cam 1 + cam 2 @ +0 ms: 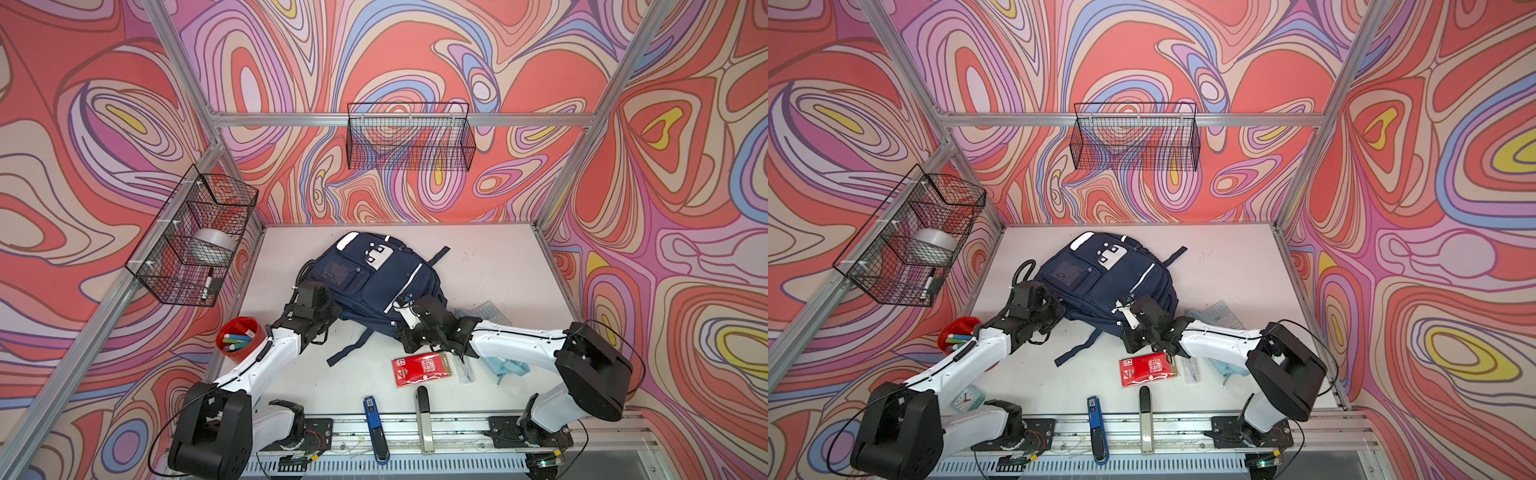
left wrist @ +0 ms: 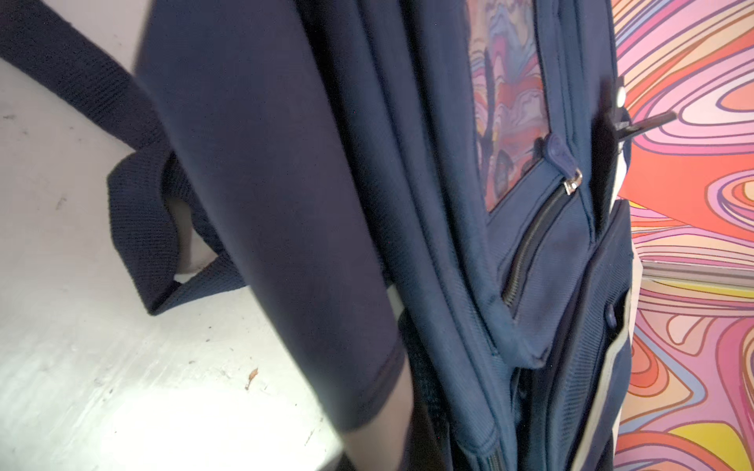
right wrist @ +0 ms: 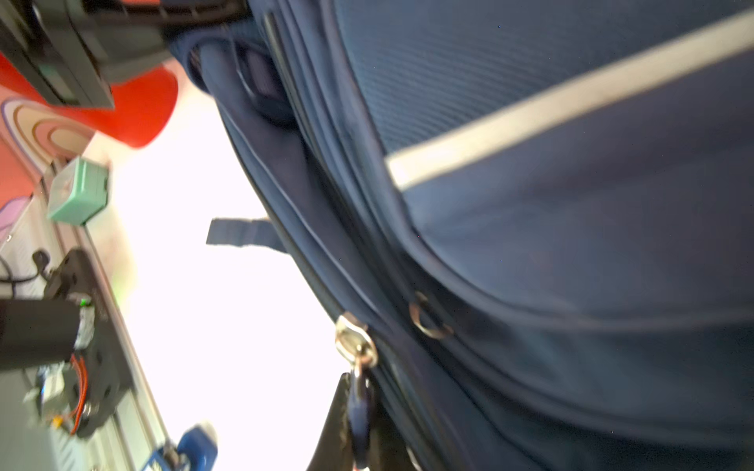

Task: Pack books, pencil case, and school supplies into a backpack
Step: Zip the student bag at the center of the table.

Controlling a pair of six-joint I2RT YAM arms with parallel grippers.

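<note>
The navy backpack (image 1: pixel 374 282) (image 1: pixel 1100 278) lies front up in the middle of the table. My left gripper (image 1: pixel 332 311) is at its near left edge. In the left wrist view navy fabric (image 2: pixel 265 204) covers the jaws, which look shut on it. My right gripper (image 1: pixel 402 306) is shut on a zip pull (image 3: pixel 359 403) on the bag's near right side. The red packet (image 1: pixel 419 368), the clear pack of pens (image 1: pixel 466 369), the light blue calculator (image 1: pixel 488 312) and the pencil case (image 1: pixel 505 368), partly under my right arm, lie on the table. The books are out of view.
A red cup of markers (image 1: pixel 241 334) stands by my left arm, with a mint clock (image 1: pixel 967 399) in front of it. A blue stapler (image 1: pixel 376 428) and a grey bar (image 1: pixel 424 415) lie at the front rail. Wire baskets hang on the left wall (image 1: pixel 195 237) and the back wall (image 1: pixel 409 137).
</note>
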